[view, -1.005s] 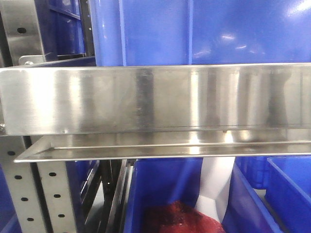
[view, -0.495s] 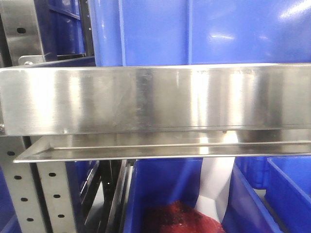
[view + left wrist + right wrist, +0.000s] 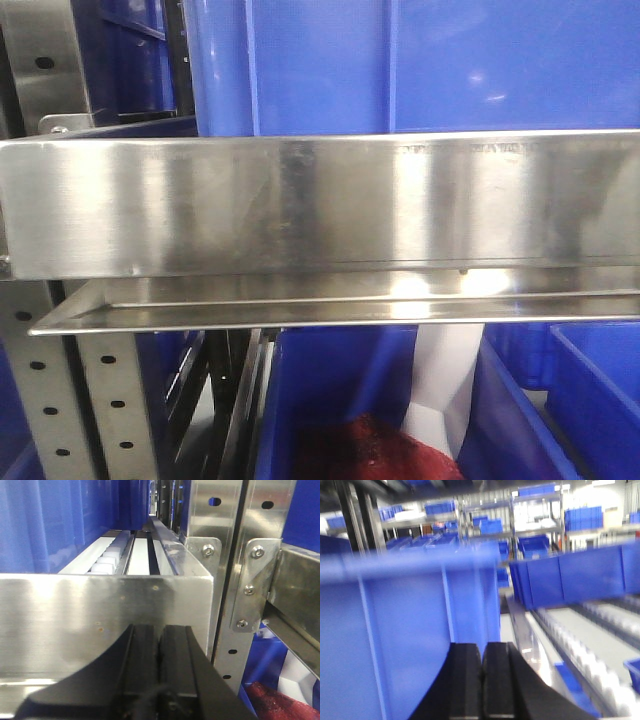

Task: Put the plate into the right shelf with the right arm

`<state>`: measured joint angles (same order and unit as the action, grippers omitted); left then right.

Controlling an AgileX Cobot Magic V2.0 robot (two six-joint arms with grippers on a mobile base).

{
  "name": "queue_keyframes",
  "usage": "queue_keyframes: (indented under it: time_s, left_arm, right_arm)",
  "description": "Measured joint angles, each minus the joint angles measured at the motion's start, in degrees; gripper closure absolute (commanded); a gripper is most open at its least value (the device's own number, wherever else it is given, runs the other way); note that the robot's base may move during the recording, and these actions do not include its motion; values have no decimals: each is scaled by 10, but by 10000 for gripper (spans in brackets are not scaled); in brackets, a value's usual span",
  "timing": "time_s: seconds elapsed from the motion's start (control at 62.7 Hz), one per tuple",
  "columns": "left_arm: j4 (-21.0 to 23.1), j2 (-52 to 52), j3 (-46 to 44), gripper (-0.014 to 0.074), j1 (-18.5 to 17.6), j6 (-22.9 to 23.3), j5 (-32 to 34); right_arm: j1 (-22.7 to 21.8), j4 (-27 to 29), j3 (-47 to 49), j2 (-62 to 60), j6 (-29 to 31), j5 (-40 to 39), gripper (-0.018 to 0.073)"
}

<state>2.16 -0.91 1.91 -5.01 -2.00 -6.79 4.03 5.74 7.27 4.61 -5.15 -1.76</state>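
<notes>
Plate wasn't visible in any view; both grippers, left [image 3: 160, 645] and right [image 3: 482, 662], had fingers pressed closed on nothing, left facing right shelf [image 3: 105, 615] rail, blue bin [image 3: 410, 630] at right's 10 o'clock.

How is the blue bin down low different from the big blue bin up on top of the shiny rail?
The lower bin sits under the steel rail and holds something red; the upper bin stands above the rail, its contents hidden. We see inside the lower bin, but only the upper bin's wall. Both are blue plastic.
</notes>
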Motion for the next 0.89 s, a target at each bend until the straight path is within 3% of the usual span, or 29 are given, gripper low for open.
queue_keyframes:
  time_s: [0.287, 0.606, 0.893]
  left_arm:
    - [0, 0, 0, 643, 0, 0, 0]
    - [0, 0, 0, 643, 0, 0, 0]
    - [0, 0, 0, 643, 0, 0, 0]
  right_arm:
    - [0, -1, -87, -46, -2, -24, 503]
    - [0, -46, -88, -52, -3, -28, 503]
    - [0, -53, -88, -52, -3, -27, 503]
